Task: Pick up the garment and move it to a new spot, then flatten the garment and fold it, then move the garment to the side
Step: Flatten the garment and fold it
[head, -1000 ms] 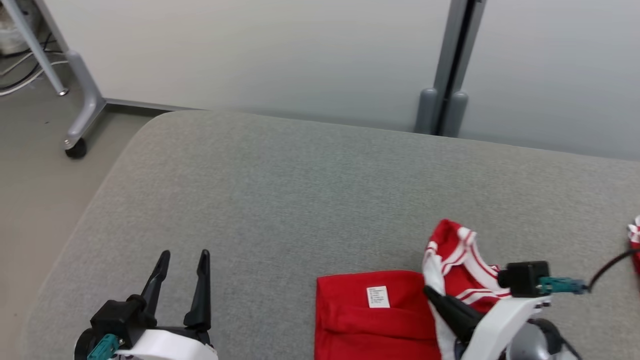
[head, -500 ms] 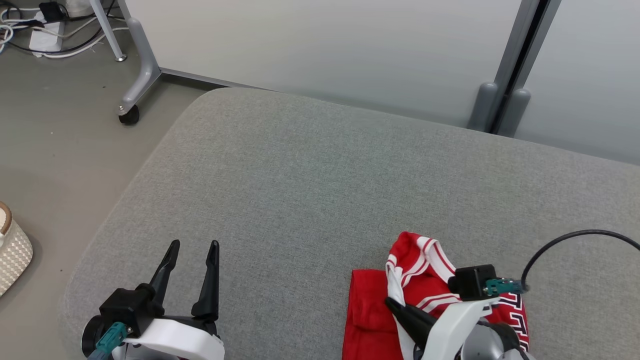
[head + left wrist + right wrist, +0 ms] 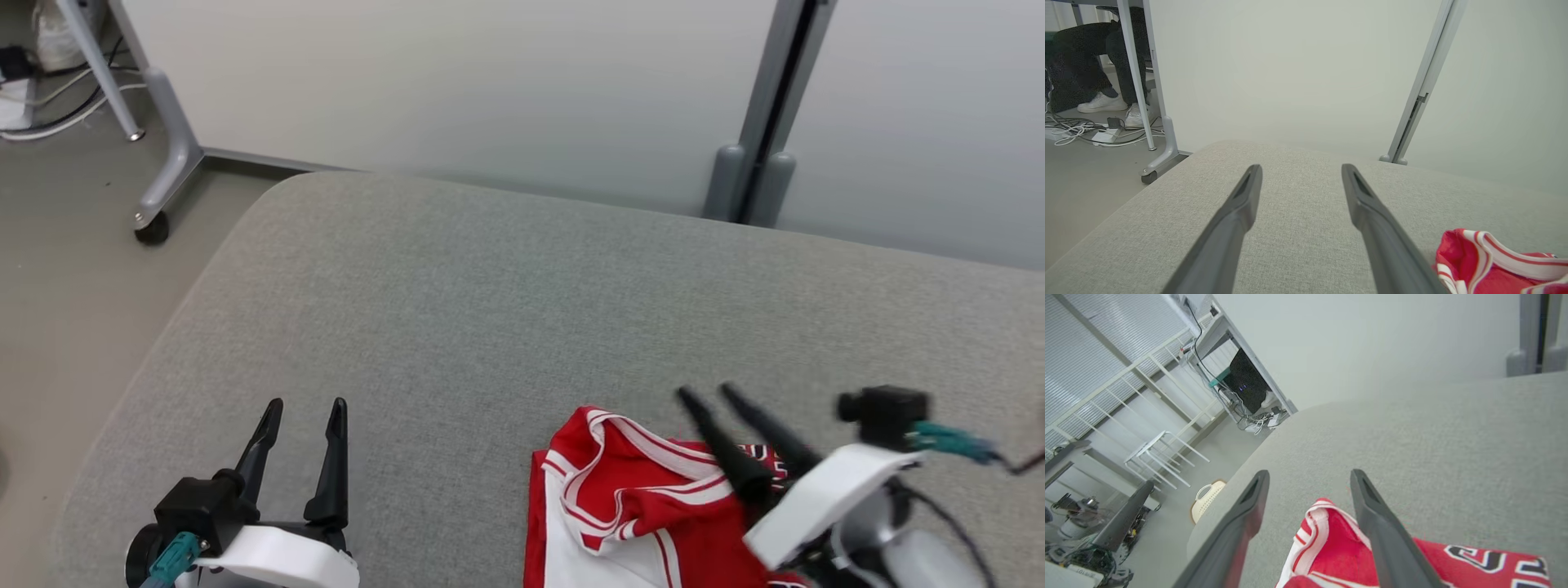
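Head view shows my right end effector (image 3: 704, 392), fingers spread and empty, over the crumpled red-and-white jersey garment (image 3: 620, 506) on the grey padded table (image 3: 490, 310). Soft and limp, I judge; I'd pinch a trimmed edge.

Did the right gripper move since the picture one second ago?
Yes. The right gripper has released the garment and risen, open, toward the grey post behind the cushion.
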{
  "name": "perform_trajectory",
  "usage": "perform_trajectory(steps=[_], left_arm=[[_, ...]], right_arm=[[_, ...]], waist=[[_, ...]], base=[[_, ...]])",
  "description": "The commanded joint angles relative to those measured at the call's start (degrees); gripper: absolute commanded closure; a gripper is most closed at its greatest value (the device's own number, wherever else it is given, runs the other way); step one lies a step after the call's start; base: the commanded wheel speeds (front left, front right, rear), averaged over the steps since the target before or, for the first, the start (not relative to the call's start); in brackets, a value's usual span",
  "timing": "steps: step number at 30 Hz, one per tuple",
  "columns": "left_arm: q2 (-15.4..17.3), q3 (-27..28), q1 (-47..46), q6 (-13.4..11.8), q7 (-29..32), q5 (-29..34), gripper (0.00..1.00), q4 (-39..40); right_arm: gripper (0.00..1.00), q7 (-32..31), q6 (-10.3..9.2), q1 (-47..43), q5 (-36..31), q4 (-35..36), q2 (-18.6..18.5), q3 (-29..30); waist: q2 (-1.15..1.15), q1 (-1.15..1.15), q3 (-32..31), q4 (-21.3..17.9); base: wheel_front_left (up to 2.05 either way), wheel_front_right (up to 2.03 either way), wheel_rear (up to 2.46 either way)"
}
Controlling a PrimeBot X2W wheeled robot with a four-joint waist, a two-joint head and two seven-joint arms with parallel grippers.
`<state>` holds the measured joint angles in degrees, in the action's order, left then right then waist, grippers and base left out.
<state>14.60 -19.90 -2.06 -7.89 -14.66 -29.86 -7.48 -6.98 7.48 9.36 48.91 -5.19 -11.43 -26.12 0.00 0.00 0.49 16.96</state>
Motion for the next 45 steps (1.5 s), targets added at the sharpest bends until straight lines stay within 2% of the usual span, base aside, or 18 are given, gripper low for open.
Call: perform_trajectory(steps=[1,4,8,13,14,15,23,28,35,37,39,44,45], left_arm=[[0.36,0.24,0.32,-0.05,-0.21,-0.04,0.00,0.07],[0.36,0.26,0.51,0.12,-0.26,-0.12,0.00,0.24],[0.40,0.30,0.92,0.19,-0.33,-0.14,0.00,0.34],[0.19,0.04,1.17,0.24,-0.39,-0.03,0.00,0.21],[0.26,0.08,1.14,0.37,-0.37,-0.08,0.00,0.15],[0.29,-0.04,0.96,0.52,-0.27,-0.25,0.00,-0.06],[0.74,-0.37,0.54,0.33,0.59,-0.38,0.00,-0.34],[0.58,-0.57,0.89,0.00,0.67,-0.60,0.00,-0.09],[0.31,-0.51,0.29,-0.13,0.36,-0.62,0.00,-0.29],[0.09,-0.47,0.10,-0.19,0.22,-0.63,0.00,-0.39],[0.15,-0.37,0.01,-0.16,0.15,-0.63,0.00,-0.39],[0.32,0.11,0.01,-0.23,-0.09,-0.42,0.00,-0.03],[0.32,0.15,0.09,-0.27,-0.10,-0.35,0.00,0.02]], right_arm=[[0.00,1.69,0.04,-0.28,0.07,0.54,-1.12,1.23],[0.00,5.88,0.04,-1.37,-1.05,0.05,-3.33,6.13],[0.00,8.42,0.04,-2.96,-4.15,-3.61,-5.14,11.73],[0.00,8.28,0.04,-3.48,-7.32,-10.38,-2.94,13.55],[0.30,7.35,0.04,-3.28,-7.39,-12.10,-2.05,13.16],[1.00,5.72,0.04,-2.14,-6.60,-14.65,-0.34,12.33],[1.00,-1.31,0.04,-0.08,-4.32,-23.84,3.62,7.98],[1.00,-3.87,0.04,-1.06,-2.01,-21.75,4.96,2.01],[1.00,-5.59,0.04,-1.08,-0.20,-16.74,5.91,-9.92],[1.00,-4.70,0.04,-0.03,1.22,-14.14,5.23,-14.25],[1.00,-3.99,0.04,0.34,1.65,-13.43,4.65,-14.94],[1.00,3.73,0.04,2.94,1.72,-8.71,1.04,-15.25],[0.78,5.63,0.04,3.45,1.19,-7.75,-0.05,-14.99]], waist=[[0.00,0.00,-1.00,-1.08],[0.00,0.00,-1.47,-1.87],[0.00,0.00,-1.71,-2.42],[0.00,0.00,-1.68,-2.41],[0.00,0.00,-1.64,-2.35],[0.00,0.00,-1.57,-2.17],[0.00,0.00,-1.99,0.08],[0.00,0.00,-1.45,1.39],[0.00,0.00,-0.43,1.74],[0.00,0.00,-0.25,1.17],[0.00,0.00,-0.26,0.88],[0.00,0.00,-0.66,-1.05],[0.00,0.00,-0.80,-1.47]], base=[[0.00,0.00,0.00],[0.00,0.00,0.00],[0.00,0.00,0.00],[0.00,0.00,0.00],[0.00,0.00,0.00],[0.00,0.00,0.00],[0.00,0.00,0.00],[0.00,0.00,0.00],[0.00,0.00,0.00],[0.00,0.00,0.00],[0.00,0.00,0.00],[0.00,0.00,0.00],[0.00,0.00,0.00]])
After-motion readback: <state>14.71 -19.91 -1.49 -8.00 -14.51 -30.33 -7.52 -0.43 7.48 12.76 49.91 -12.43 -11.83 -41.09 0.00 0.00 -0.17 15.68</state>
